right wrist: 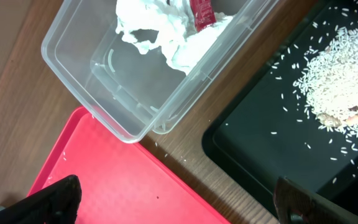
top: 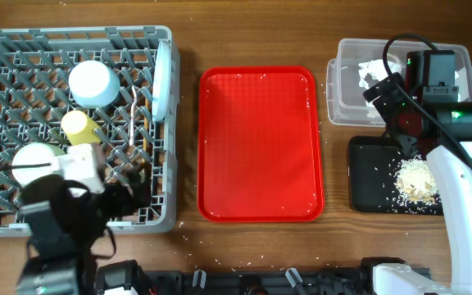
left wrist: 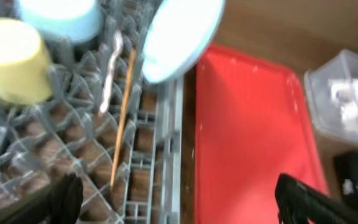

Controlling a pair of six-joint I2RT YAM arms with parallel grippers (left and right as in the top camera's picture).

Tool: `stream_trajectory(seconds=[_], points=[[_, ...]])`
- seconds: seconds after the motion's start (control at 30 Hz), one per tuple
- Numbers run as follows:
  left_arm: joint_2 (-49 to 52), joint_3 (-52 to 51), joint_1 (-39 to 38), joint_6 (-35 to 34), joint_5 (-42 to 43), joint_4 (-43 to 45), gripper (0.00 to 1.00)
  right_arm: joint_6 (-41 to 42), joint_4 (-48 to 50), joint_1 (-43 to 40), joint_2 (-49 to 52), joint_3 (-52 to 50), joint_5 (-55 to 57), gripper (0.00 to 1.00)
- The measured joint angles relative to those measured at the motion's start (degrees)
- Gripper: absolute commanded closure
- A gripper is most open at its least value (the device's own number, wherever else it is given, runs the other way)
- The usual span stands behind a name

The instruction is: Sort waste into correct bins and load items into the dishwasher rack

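The grey dishwasher rack (top: 6, 49) holds a pale blue bowl (top: 94, 83), yellow cup (top: 80, 125), light green bowl (top: 35, 160), upright plate (top: 164, 79), white fork (left wrist: 109, 74) and chopsticks (left wrist: 123, 112). My left gripper (top: 129, 195) is open and empty over the rack's front right corner (left wrist: 182, 208). The clear tub (top: 342, 90) holds white tissue (right wrist: 166, 34) and a red wrapper (right wrist: 201, 12). The black tray (top: 367, 176) holds beige food scraps (top: 416, 180). My right gripper (top: 383, 92) is open and empty above the front edge of the tub.
A large red serving tray (top: 260, 143) lies in the middle between rack and bins, bare but for a few grains. Loose rice grains lie scattered on the wooden table near the front edge and around the black tray (right wrist: 253, 137).
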Motion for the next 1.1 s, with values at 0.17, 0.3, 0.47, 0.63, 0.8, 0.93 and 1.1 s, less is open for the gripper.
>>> stream_trajectory(seconds=[0.17, 0.3, 0.47, 0.63, 0.8, 0.93, 1.1], points=[[-9.11, -17.90, -4.90, 4.50, -0.31, 18.05, 0.00, 0.00, -0.04, 0.00, 0.00, 0.00, 0.00, 0.00], [-19.50, -31.61, -8.85, 5.51, -1.49, 33.09, 0.00, 0.00, 0.00, 0.00, 0.00, 0.02, 0.00, 0.00], [-27.39, -41.20, -11.32, 5.38, -2.69, 46.27, 0.00, -0.02, 0.00, 0.00, 0.00, 0.02, 0.00, 0.00], [-31.89, -45.66, -13.09, 4.70, -3.78, 52.39, 0.00, -0.02, 0.00, 0.00, 0.00, 0.02, 0.00, 0.01], [-31.89, -45.97, -13.18, -5.60, -13.84, 52.41, 0.00, -0.02, -0.02, 0.00, 0.00, 0.02, 0.00, 0.00], [-31.93, -46.07, -13.18, -8.50, -18.75, 49.59, 0.00, 0.00, -0.02, 0.00, 0.00, 0.02, 0.00, 0.00], [-31.93, -46.07, -13.18, -8.66, -20.00, 49.57, 0.00, -0.02, -0.02, 0.00, 0.00, 0.02, 0.00, 0.00]])
